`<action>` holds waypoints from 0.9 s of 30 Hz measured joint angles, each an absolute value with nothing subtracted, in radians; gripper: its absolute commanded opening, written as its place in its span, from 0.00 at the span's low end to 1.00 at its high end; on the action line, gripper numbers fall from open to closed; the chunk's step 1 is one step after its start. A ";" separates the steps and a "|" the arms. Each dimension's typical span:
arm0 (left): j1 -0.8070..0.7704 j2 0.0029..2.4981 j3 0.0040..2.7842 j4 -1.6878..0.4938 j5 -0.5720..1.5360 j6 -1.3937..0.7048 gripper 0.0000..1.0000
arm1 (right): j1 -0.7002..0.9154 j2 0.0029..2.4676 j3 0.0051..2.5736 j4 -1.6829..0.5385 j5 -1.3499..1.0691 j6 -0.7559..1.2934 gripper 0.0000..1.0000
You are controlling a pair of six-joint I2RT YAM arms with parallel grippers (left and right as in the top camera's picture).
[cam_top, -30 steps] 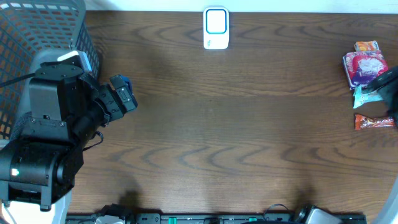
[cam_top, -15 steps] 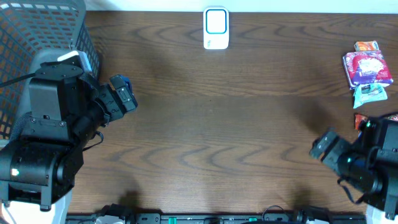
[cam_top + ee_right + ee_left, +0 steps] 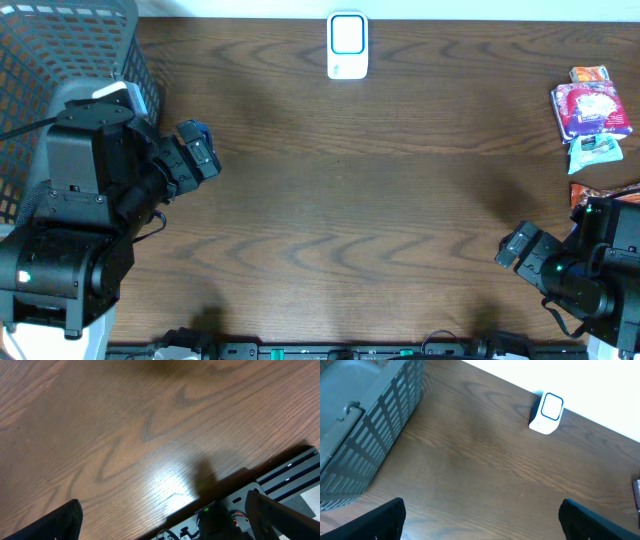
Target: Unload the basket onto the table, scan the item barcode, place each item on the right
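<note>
Several snack packets lie at the table's right edge: a pink-red packet (image 3: 590,110), a small orange one (image 3: 589,73), a teal one (image 3: 596,150) and a red one (image 3: 592,187) partly under my right arm. No barcode is readable. The white scanner (image 3: 347,45) with a blue-rimmed window stands at the back centre, also in the left wrist view (image 3: 547,411). My left gripper (image 3: 196,150) hovers open at the left over bare wood (image 3: 482,517). My right gripper (image 3: 520,245) is open at the front right, nothing between its fingers (image 3: 165,515).
A grey slatted basket (image 3: 60,50) fills the back left corner, close beside my left arm (image 3: 370,435). A black and metal rail (image 3: 280,485) with cables runs along the table's front edge under my right gripper.
My right arm has swung from beside the packets at the right edge down to the front right corner. The packets stay where they were. My left arm has not moved.
</note>
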State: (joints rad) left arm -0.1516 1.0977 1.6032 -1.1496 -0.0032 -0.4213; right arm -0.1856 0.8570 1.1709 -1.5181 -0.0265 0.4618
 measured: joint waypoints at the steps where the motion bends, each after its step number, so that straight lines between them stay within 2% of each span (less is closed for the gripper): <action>1: -0.152 1.098 1.603 -1.149 -0.003 -0.421 0.98 | -0.186 0.857 1.171 -1.518 -0.026 0.462 0.99; 6: -0.152 1.098 1.603 -1.150 -0.003 -0.421 0.98 | -0.186 0.857 1.169 -1.468 -0.023 0.453 0.99; 11: -0.152 1.098 1.603 -1.149 -0.003 -0.421 0.98 | -0.185 0.855 1.143 -1.344 -0.064 0.336 0.99; 18: -0.152 1.098 1.603 -1.149 -0.003 -0.421 0.98 | -0.155 0.773 0.937 -1.026 -0.195 0.171 0.99; 27: -0.152 1.098 1.603 -1.149 -0.003 -0.421 0.98 | -0.056 0.505 0.547 -0.540 -0.299 0.089 0.99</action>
